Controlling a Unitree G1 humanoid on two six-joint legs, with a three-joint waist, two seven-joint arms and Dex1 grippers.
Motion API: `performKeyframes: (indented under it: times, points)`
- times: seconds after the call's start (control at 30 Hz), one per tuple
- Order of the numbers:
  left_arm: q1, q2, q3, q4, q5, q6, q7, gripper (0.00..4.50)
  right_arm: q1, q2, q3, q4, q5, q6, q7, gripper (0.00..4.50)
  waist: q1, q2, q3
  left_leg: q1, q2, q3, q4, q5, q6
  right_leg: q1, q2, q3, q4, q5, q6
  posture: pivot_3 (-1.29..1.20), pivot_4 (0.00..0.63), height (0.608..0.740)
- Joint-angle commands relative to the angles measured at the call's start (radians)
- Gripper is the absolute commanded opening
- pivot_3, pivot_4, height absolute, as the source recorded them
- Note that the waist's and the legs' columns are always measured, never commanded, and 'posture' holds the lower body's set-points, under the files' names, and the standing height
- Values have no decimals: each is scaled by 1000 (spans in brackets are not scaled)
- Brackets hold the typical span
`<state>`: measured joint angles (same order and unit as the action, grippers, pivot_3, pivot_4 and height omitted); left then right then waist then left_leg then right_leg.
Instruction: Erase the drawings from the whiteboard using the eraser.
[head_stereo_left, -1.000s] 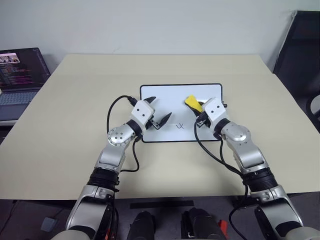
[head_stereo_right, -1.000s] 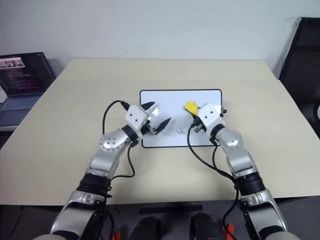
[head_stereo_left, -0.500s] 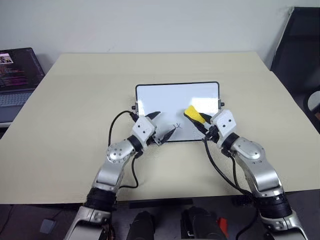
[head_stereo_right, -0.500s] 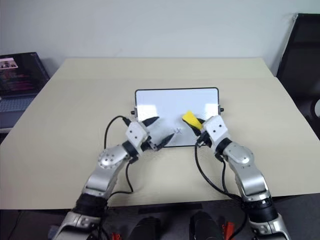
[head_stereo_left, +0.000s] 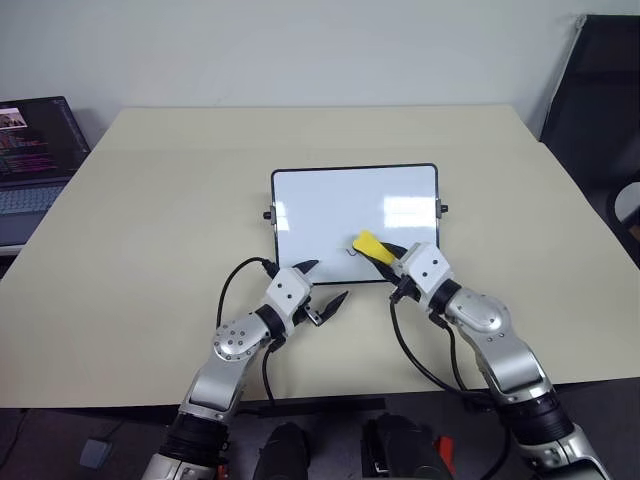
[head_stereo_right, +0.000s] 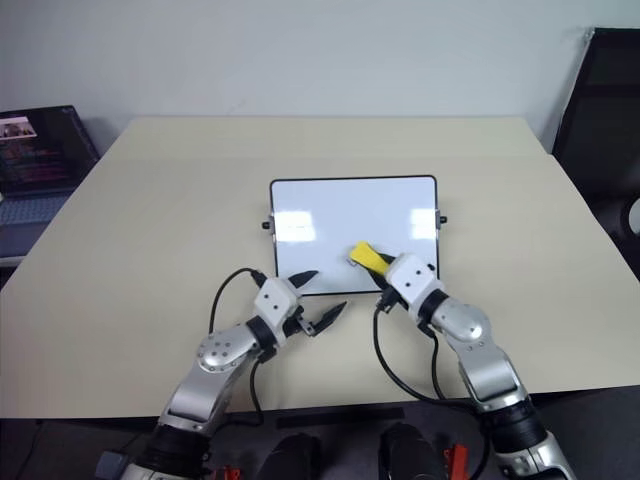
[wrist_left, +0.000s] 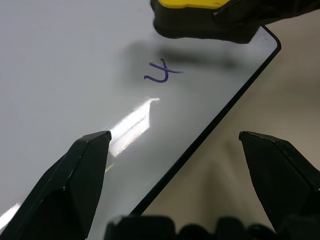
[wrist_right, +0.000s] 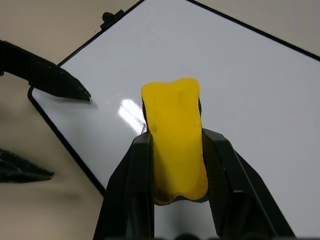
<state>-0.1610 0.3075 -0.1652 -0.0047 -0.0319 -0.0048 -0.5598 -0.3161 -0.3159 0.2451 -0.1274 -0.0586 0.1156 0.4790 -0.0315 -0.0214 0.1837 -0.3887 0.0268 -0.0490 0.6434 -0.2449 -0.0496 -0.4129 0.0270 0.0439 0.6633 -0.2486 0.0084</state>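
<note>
Holding the small yellow eraser block (wrist_right: 175, 140) clamped in my right gripper (head_stereo_left: 385, 262), low over the near edge of the glossy black-framed whiteboard (head_stereo_left: 330, 200) on the beige table (head_stereo_left: 150, 200). One squiggly purple "x" mark (wrist_left: 162, 71) left, rest looks clean. Left gripper (head_stereo_left: 322, 287) spread wide, empty, at the near edge. Almost done, I'd guess.

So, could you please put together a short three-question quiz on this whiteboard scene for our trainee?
1. True or false: the right gripper is shut on the eraser.
2. Which mark remains on the whiteboard? A) an x-like squiggle B) a circle C) a long line
3. Fill in: the left gripper is ____, holding nothing.

Key: 1 true. 2 A, the drawing near the board's near edge, beside the eraser. 3 open.
</note>
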Motion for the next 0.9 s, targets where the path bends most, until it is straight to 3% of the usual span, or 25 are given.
performKeyframes:
  times: [0.03,0.5,0.9]
  points:
    - [-32,3,12,-29,3,-4,11,4500,-49,26,24,66,-18,-64,0,1014,0,0,0,0,0,0,0,0,0,0,0,0,0,0,0,0,150,740]
    - [-77,16,48,-31,-5,24,23,4500,-106,-21,59,238,-142,-44,8,1014,3,0,0,5,0,0,0,0,0,4,0,0,1,0,0,0,150,740]
    - [-91,2,32,-29,-11,31,17,4500,94,-212,-22,99,-150,30,38,1014,10,-1,-1,7,-2,0,2,0,0,8,-3,0,0,0,1,0,150,740]
